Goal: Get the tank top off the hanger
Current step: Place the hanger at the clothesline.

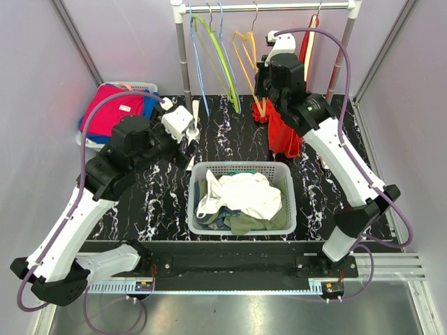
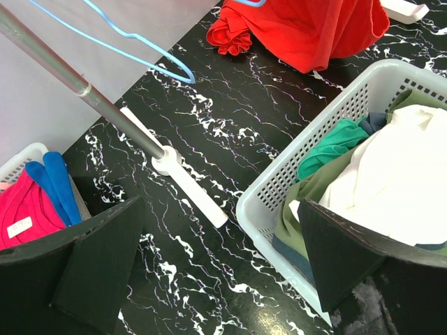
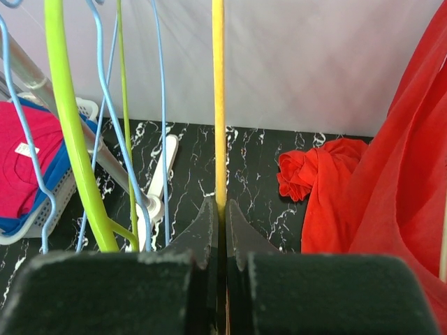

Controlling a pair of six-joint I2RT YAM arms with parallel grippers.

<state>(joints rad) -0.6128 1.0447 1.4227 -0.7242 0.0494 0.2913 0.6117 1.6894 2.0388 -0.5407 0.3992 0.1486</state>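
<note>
Right claw [image 3: 221, 206] is clenched on the yellow hanger [image 3: 218, 105], my left claw [image 2: 220, 206] sits wide open over the surface [image 2: 230, 118], and the red tank top [image 3: 398, 195] hangs just beside that hanger, one end bunched on the surface, so I'd worry a snagged strap tips the rack [image 1: 183, 63].

A black white-veined marble table [image 1: 230, 136] carries a white perforated plastic laundry basket [image 1: 241, 166] at 6 o'clock, filled with a crumpled white garment [image 1: 241, 195] over an olive-green one [image 1: 251, 223]. At 10 o'clock, a smaller white basket [image 1: 143, 86] holds pink [image 1: 112, 112] and blue [image 1: 150, 106] clothes. At 12 o'clock, a silver clothes rail [image 1: 279, 7] carries a lime-green plastic hanger [image 1: 222, 59] and thin blue wire hangers [image 1: 198, 66].
</note>
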